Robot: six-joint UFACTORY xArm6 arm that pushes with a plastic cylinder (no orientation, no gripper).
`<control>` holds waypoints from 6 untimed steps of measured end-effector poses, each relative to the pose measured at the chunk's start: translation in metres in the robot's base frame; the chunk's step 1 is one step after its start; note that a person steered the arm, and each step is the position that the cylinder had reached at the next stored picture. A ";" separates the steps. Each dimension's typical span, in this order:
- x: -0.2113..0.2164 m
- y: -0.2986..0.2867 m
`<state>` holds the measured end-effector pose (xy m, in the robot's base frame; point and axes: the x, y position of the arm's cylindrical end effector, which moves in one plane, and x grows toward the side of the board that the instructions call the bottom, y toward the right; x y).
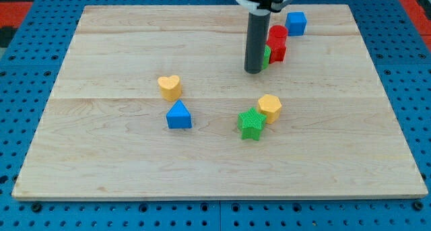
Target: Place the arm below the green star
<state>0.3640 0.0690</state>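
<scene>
The pale wooden table (101, 163) lay on blue pegboard. The green star (251, 123) sat right of centre, touching a yellow block (270, 107). My tip (253, 71), a bare rod tool grasping nothing, stood low, well behind the star, so the move below it remained undone.

A pale wooden board (135, 165) with visible plank seams and grain fills most of the view. Around the board on every side lies a blue perforated surface (30, 69) dotted with regular holes. Beyond the board's upper corners, red patches (412, 2) show. Lighting is even and bright.
</scene>
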 end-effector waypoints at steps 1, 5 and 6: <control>-0.017 0.021; 0.171 0.127; 0.234 0.070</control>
